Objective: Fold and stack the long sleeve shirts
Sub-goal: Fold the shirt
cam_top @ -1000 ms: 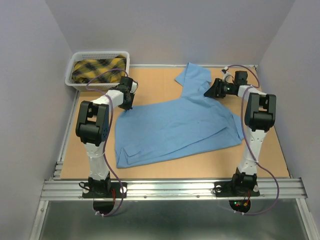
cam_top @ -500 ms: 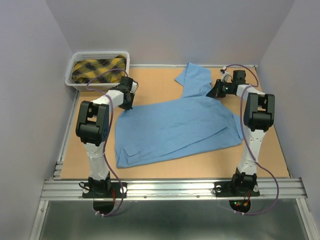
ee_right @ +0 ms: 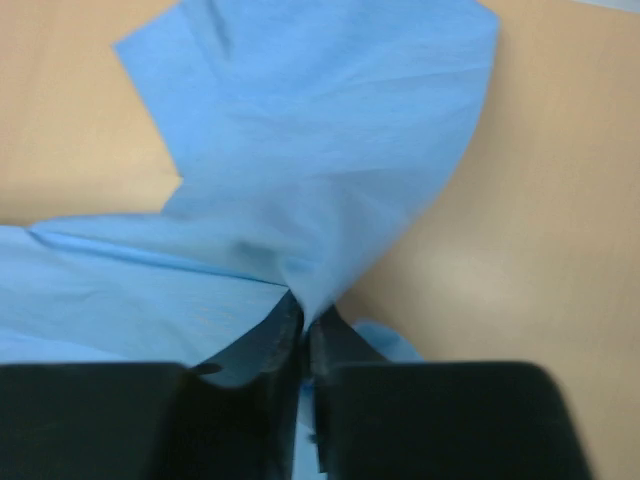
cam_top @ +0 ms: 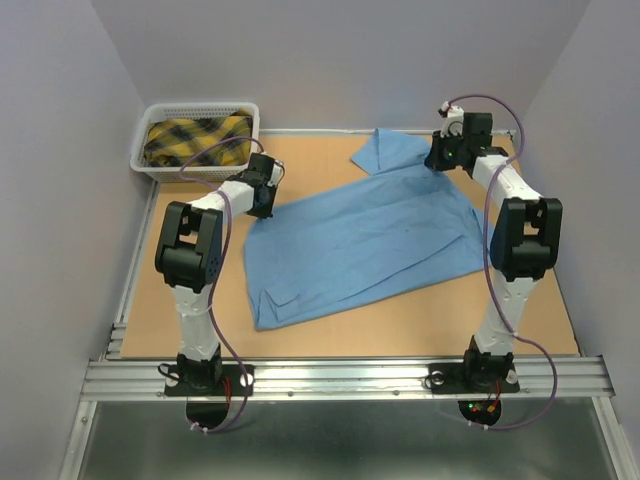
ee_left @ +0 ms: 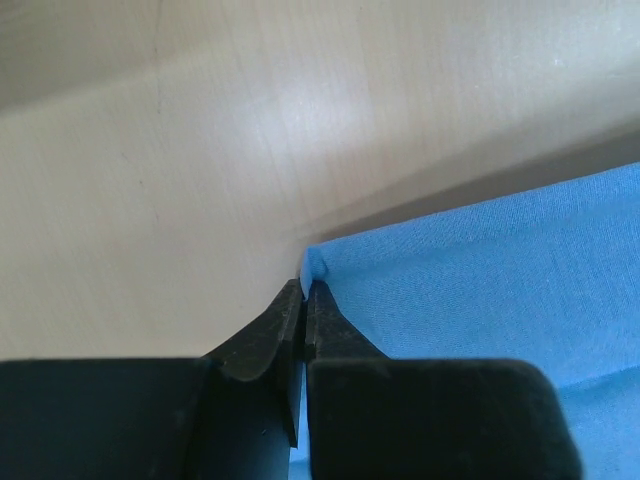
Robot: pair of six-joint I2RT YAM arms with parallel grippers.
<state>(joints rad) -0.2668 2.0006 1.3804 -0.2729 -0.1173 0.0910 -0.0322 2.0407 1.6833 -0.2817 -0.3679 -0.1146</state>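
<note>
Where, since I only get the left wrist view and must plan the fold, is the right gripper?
Observer: The right gripper is at the far right of the table, shut on the light blue shirt.
Operator: How does the shirt lie?
Observer: Spread across the table between both arms, one sleeve toward the far edge.
Operator: Anything else there?
Observer: A white basket at the far left corner, holding a yellow and black plaid cloth.

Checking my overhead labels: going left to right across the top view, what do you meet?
White basket → left gripper → light blue shirt → right gripper.
</note>
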